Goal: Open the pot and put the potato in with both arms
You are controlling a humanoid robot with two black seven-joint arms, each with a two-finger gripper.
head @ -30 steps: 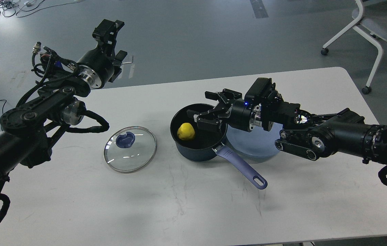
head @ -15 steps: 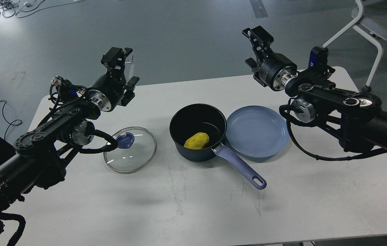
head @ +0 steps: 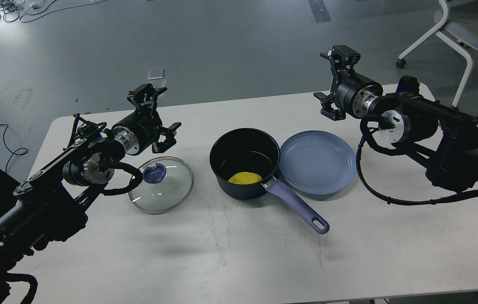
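The dark navy pot (head: 225, 188) stands uncovered at the table's middle, with its lavender handle (head: 298, 207) pointing to the front right. The yellow potato (head: 245, 177) lies inside it against the near wall. My left gripper (head: 158, 115) is open and empty, above the table behind the lid and left of the pot. My right gripper (head: 332, 81) is open and empty, raised over the table's far edge behind the plate and well clear of the pot.
The glass lid (head: 167, 194) with its purple knob (head: 155, 173) lies flat left of the pot. A flat blue plate (head: 318, 161) touches the pot's right side. A white chair (head: 460, 29) stands on the floor at the back right.
My right gripper has let go of the potato and pulled up and back to the right from over the pot. The potato has settled at the pot's near side. My left gripper has come down toward the table.
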